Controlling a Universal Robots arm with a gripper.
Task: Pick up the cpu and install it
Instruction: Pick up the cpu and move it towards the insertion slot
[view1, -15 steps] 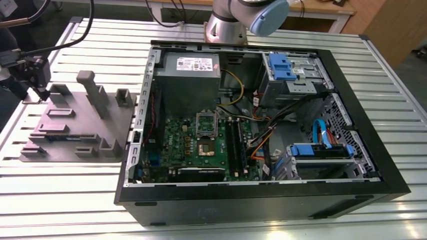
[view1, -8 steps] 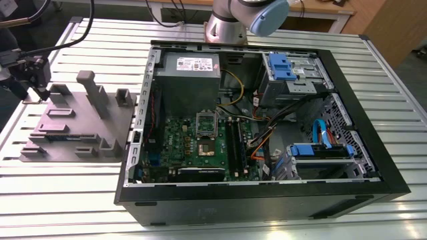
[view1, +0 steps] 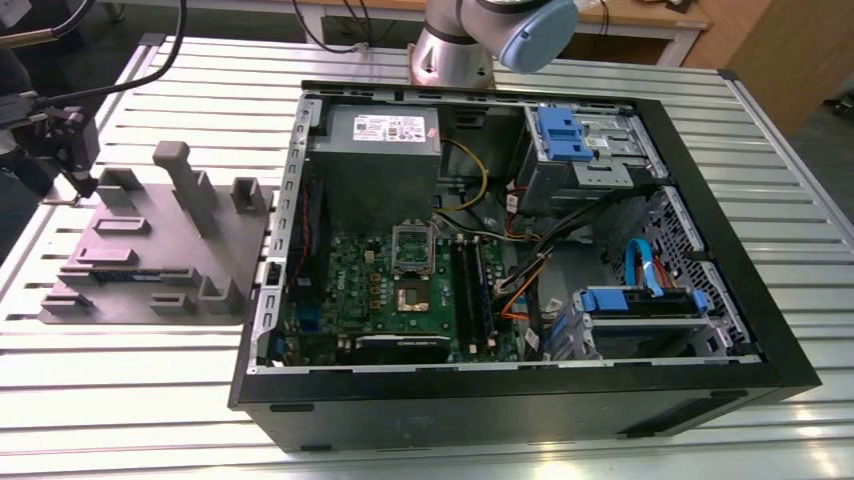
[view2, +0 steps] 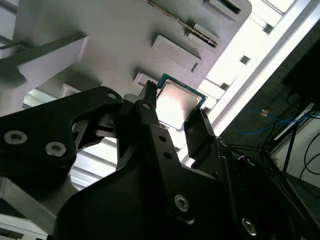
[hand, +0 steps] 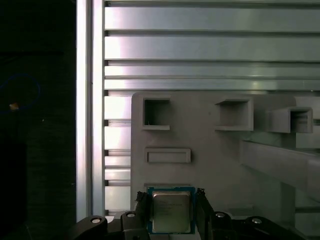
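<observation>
Gripper (hand: 171, 196) is seen closed on the cpu (hand: 171, 215) at the edge of the grey tray (hand: 210, 150); pick-up is judged under way. A level, straight lift is called for.

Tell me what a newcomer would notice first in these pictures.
First, the big open black computer case lying on the slatted aluminium table in the exterior view, its green motherboard exposed. Then, in the first wrist view, the small square silvery-grey cpu clamped in the black hand, with a grey pocketed plastic tray behind it.
</observation>
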